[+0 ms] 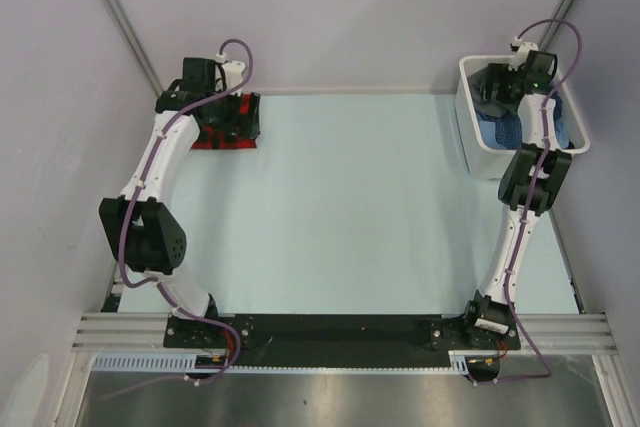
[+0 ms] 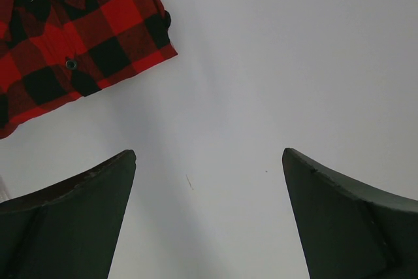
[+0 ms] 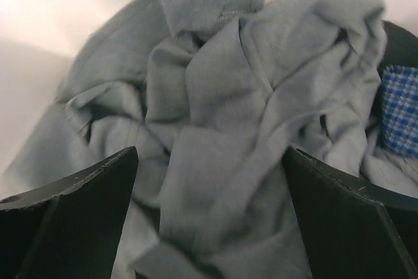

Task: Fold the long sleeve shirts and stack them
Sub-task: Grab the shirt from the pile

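- Red-and-black plaid cloth shirt (image 1: 228,141) lies at the upper left of the pale table (image 1: 340,207), partly under the left arm.
- Left gripper (image 2: 209,153) hangs over bare tabletop beside the plaid's corner, its jaws spread wide and grasping nothing.
- Plain grey cloth shirt (image 3: 222,115) lies crumpled in the white plastic bin (image 1: 487,161) at upper right, with a blue checked cloth (image 3: 400,109) beside it.
- Right gripper (image 3: 210,151) hangs over the grey shirt, jaws released and empty.

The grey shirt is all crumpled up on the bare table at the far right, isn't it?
Not quite. The grey shirt is crumpled up at the far right, but it sits inside the white bin, not on the bare table. The top view shows the right arm reaching into that bin, and the right wrist view shows the shirt there.
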